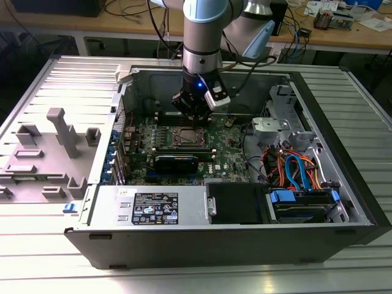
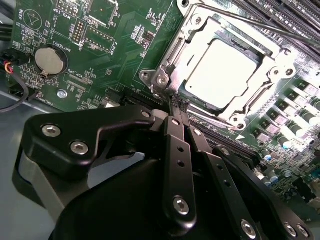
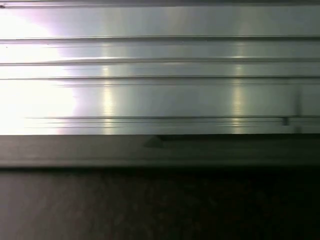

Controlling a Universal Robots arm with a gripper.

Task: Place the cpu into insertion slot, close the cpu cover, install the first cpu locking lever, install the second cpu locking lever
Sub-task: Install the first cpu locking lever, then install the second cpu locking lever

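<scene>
My pincer (image 2: 178,102) is down inside the open computer case (image 1: 343,184), its two black fingers (image 2: 176,150) pressed together with the tips meeting and nothing between them. Those tips sit right at the corner of the insertion slot (image 2: 165,75), touching or just short of the metal frame there; I cannot tell which. Just beyond my tips lies the cpu (image 2: 222,72), its pale metal top flat and bright in the socket, with the cpu cover (image 2: 272,55) lying down around it, its big cut-out framing the chip. A thin lever rod (image 2: 240,22) runs along the far side of the frame. Off to one side of me, on the green motherboard (image 2: 125,30), a round coin battery (image 2: 50,60) shines.
</scene>
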